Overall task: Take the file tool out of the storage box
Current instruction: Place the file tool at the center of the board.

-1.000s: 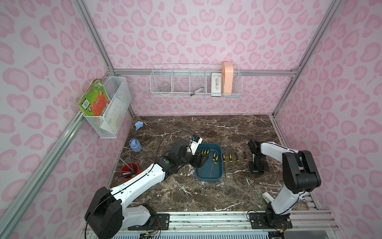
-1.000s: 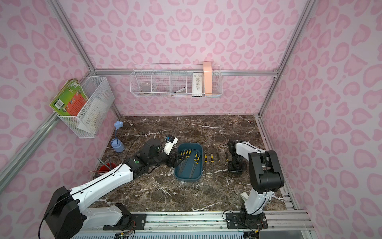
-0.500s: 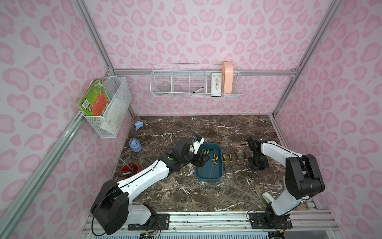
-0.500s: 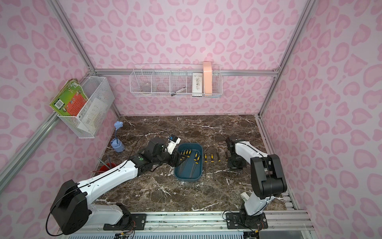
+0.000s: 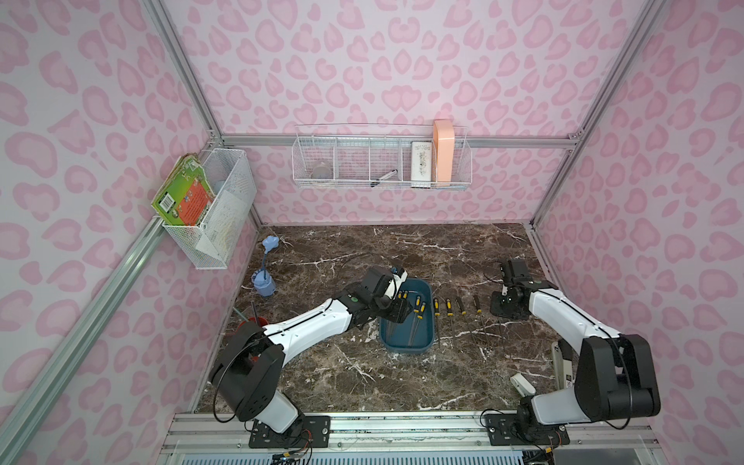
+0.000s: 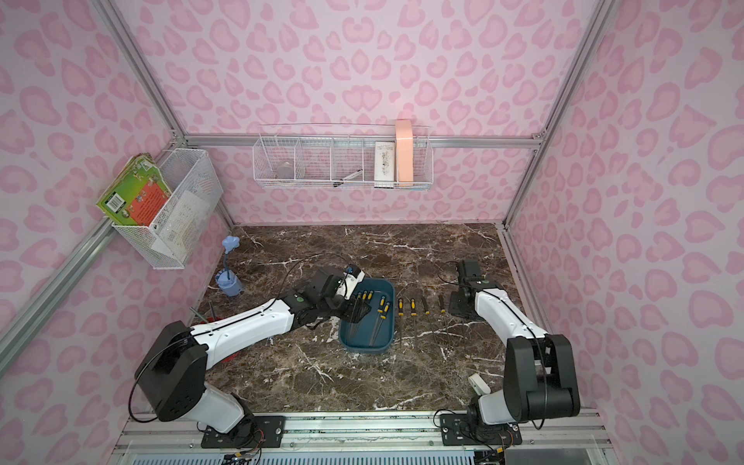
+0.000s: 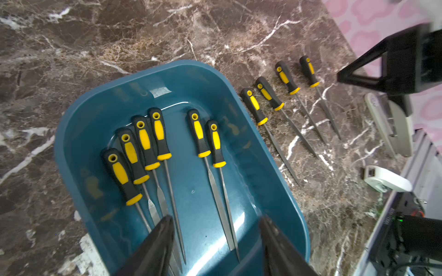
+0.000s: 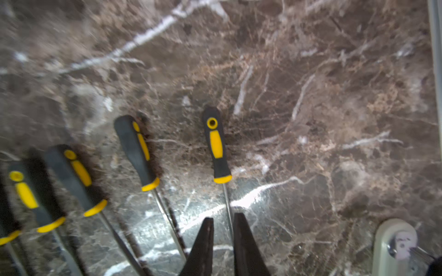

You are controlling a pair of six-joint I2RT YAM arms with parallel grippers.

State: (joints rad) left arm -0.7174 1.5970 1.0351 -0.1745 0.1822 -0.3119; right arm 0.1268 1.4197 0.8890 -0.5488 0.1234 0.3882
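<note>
The storage box (image 5: 406, 349) (image 6: 364, 348) (image 7: 95, 107) is a teal-blue tub in the middle of the marble table. Several file tools (image 7: 216, 143) with black-and-yellow handles lie in it, their handles toward the back. My left gripper (image 5: 398, 312) (image 6: 356, 312) (image 7: 216, 218) hangs open over the box, above the blade ends, holding nothing. Several more files (image 5: 449, 308) (image 7: 270, 95) (image 8: 216, 145) lie in a row on the table right of the box. My right gripper (image 5: 507, 308) (image 6: 463, 308) (image 8: 222, 218) hovers over the last file at the right end of that row, its jaws only narrowly apart and empty.
A red pen pot (image 5: 251, 322) and a blue flower-shaped stand (image 5: 263, 282) sit at the table's left edge. A white device (image 5: 522, 383) and a grey stapler-like thing (image 5: 557, 358) lie at the front right. White wire baskets (image 5: 380, 161) (image 5: 213, 213) hang on the walls.
My left gripper has reached further over the box and its jaws have narrowed somewhat. My right gripper has risen a little and moved toward the back.
</note>
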